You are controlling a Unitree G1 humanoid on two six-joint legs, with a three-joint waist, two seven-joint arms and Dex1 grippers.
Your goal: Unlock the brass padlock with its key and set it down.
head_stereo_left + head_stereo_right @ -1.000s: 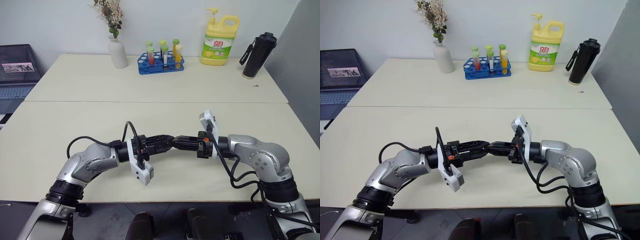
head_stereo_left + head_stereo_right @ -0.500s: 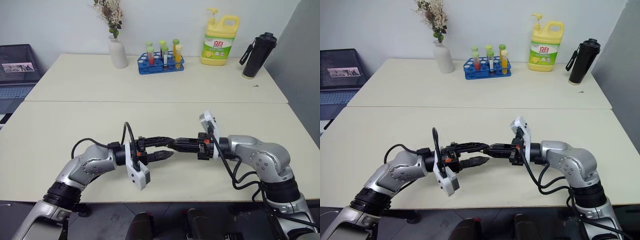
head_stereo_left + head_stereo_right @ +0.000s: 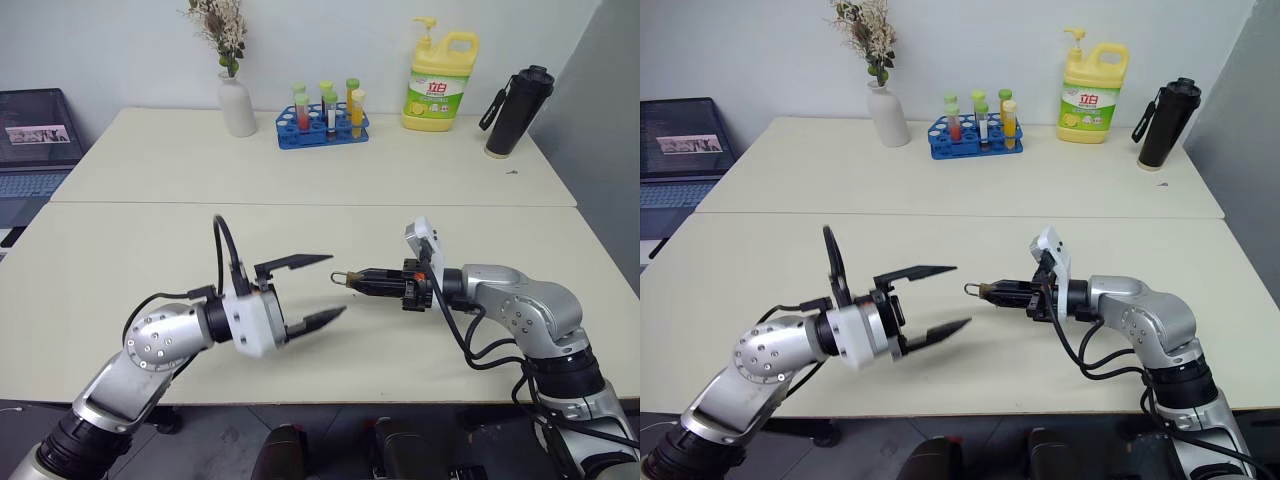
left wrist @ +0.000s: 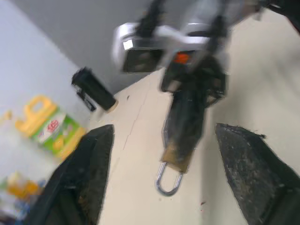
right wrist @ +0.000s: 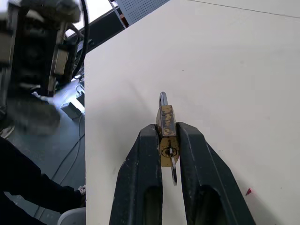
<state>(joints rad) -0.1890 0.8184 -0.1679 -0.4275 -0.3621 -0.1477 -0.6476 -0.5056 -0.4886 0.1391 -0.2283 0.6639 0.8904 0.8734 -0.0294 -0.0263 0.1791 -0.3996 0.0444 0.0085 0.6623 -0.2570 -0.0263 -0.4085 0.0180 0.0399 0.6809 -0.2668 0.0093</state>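
The right end effector [image 3: 358, 279] sits just right of centre in the left eye view, above the tabletop [image 3: 300, 170], its two black fingers clenched on the brass padlock [image 3: 352, 279], whose thin silver shackle pokes out toward the left of the frame. The left end effector [image 3: 322, 290] is at lower centre-left, released, with one finger high and one low and a wide gap between them; it stands apart from the padlock and touches nothing.

The head views show the padlock as no more than a small glint at the fingertips. The right wrist view gives its narrow edge: the brass body is pinched between the fingers [image 5: 145, 173], the shackle runs away from the camera, and a thin silvery piece, likely the key [image 5: 172, 169], hangs at the keyhole. The left wrist view, though blurred, shows it from the other end, with the shackle loop nearest the camera.

At the upper part of the head views, far across the tabletop, stand a white vase [image 3: 236, 103], a blue rack of test tubes [image 3: 323, 122], a yellow detergent bottle [image 3: 440, 80] and a black flask [image 3: 515, 110]
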